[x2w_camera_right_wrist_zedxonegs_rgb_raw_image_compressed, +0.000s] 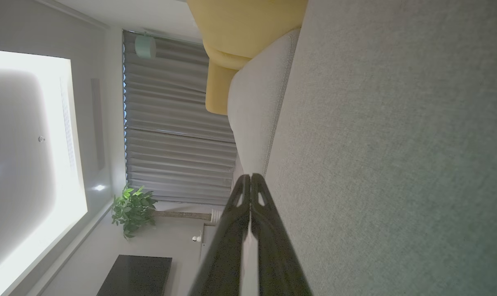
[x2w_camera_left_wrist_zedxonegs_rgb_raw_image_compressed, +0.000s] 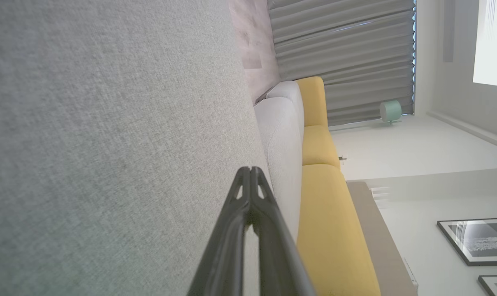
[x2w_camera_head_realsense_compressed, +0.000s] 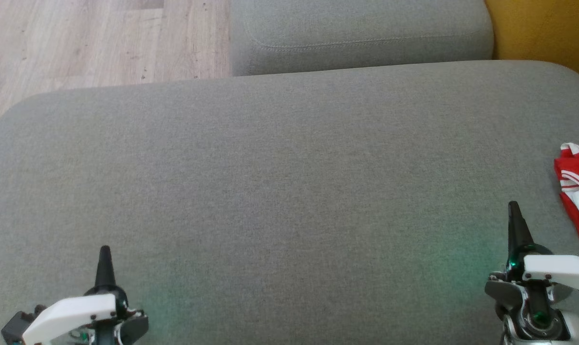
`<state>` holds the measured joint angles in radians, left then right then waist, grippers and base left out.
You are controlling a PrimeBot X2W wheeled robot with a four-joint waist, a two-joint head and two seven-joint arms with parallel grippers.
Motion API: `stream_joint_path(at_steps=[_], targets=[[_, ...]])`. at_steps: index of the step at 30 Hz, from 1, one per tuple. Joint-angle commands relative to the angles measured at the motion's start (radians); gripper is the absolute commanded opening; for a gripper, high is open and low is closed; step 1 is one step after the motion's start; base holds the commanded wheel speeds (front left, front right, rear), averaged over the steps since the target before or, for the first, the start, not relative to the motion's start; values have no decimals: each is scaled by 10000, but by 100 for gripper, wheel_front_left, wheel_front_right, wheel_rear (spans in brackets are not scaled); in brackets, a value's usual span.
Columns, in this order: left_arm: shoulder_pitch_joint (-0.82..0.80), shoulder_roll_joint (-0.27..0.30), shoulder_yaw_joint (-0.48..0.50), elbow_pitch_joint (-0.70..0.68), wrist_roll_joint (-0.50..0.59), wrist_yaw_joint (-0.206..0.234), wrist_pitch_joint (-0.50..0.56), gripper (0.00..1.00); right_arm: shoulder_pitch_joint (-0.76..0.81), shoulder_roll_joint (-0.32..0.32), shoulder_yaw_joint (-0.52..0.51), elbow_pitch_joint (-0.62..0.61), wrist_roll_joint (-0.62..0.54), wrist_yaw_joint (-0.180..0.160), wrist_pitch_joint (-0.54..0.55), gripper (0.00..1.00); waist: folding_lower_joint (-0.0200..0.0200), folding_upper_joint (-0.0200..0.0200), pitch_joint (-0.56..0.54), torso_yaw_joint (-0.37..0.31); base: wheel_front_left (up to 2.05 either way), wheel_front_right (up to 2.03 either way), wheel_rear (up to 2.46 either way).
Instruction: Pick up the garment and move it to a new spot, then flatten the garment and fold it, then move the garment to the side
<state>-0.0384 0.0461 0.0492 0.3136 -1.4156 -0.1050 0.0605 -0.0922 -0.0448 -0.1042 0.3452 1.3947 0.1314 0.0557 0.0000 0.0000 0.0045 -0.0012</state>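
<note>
Nearest the head camera, the left tool point(x2w_camera_head_realsense_compressed: 105, 256) rises from the lower left. Its two dark fingers are pressed together into one point and pinch nothing. At the lower right the right tool point(x2w_camera_head_realsense_compressed: 513, 211) stands the same way, fingers pressed together with nothing between them. Each wrist view agrees, showing a pair of fingers meeting at the tips beside bare grey cloth. Both tools hang over the near part of a broad grey seat cushion point(x2w_camera_head_realsense_compressed: 289, 158) and point away from the robot.

Just out from there, level with the right tool's tip and off to its right, lies the garment point(x2w_camera_head_realsense_compressed: 578, 189). It is red with white stripes and sits at the cushion's right-hand edge. The picture's border cuts it, so I cannot tell its full shape or whether it is folded or rumpled. The part that shows runs near to far along that edge.

The relation that matters is that the garment lies outboard of the right tool, near it but apart. It is well away from the left tool, with the width of the cushion between them, so I judge the right arm much the nearer.

A garment off at the side fits either a heap waiting to be brought to the middle or a folded piece already set aside.

Farther off are a grey back cushion point(x2w_camera_head_realsense_compressed: 361, 33), wooden floor point(x2w_camera_head_realsense_compressed: 78, 38) to the left and yellow upholstery point(x2w_camera_head_realsense_compressed: 543, 28) to the right.
</note>
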Motion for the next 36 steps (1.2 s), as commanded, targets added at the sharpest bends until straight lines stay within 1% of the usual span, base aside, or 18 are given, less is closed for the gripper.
stream_joint_path(at_steps=[1,17,36], targets=[[-523,37,398,-423,-340,-91,91,0,-214,-50,116,-487,400,-7,143,0,0,0,-2,2,0,0,0],[-697,41,644,-681,-1932,-257,525,0,-158,-54,-97,-1005,2138,-7,576,0,0,0,-14,12,0,0,0],[-697,41,643,-682,-1933,-257,525,0,-158,-54,-96,-1005,2139,-7,576,0,0,0,-14,12,0,0,0]])
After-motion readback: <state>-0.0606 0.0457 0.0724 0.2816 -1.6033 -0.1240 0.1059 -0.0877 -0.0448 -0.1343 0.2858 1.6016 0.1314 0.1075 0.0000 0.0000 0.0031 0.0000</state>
